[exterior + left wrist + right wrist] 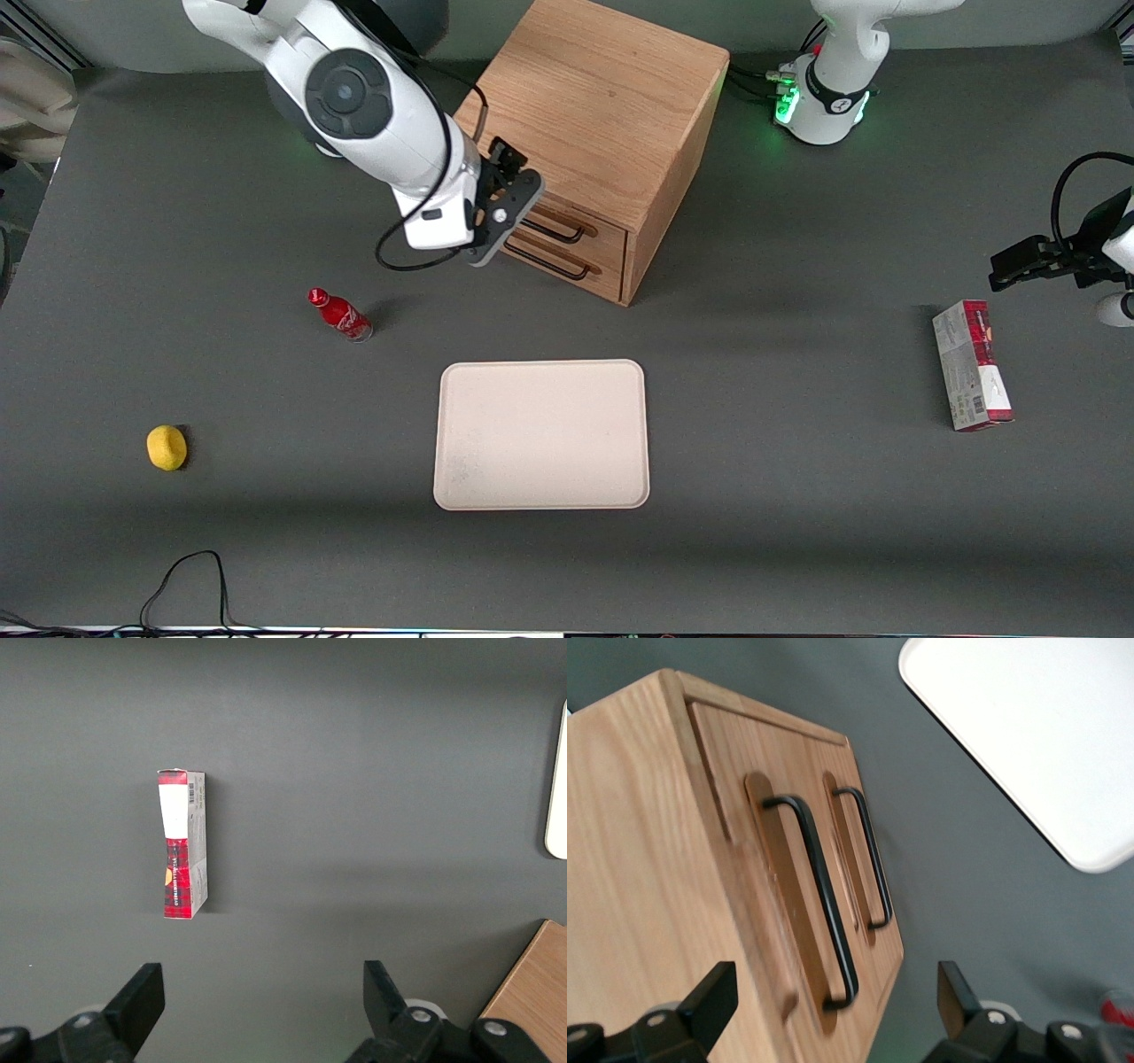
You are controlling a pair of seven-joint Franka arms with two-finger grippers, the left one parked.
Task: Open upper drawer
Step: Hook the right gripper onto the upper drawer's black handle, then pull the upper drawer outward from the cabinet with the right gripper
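At the cabinet front: the gripper (507, 206) hangs in the air just before the cabinet (602, 106), well above the drawer faces and touching neither.

Gripper state: released; in the right wrist view its two fingers (709, 1001) stand wide apart with nothing between them, and the cabinet's front edge shows in the gap.

Upper drawer (757, 868): topmost of the two light oak fronts, flush with the cabinet frame, so it reads as fully closed. Its black bar handle (819, 895) is bare and ungripped.

Lower drawer (864, 859): directly beneath, also shut, with a matching black handle (868, 855).

Done so far: judging from these views, only the approach; the gripper is still well above the handles, pointing mostly down.

Left to do: line the fingers up across the upper handle, close on it, then pull the drawer straight out of the cabinet. That is nearly the whole task.

Likely snag: the two handles sit close together, so the fingers could catch the lower bar instead.

Elsewhere on the surface (797, 496): a pale tray (541, 434) nearer the front camera than the cabinet; a red bottle (340, 314) and a yellow lemon-like object (166, 447) toward the working arm's end; a red and white box (971, 365) toward the parked arm's end.
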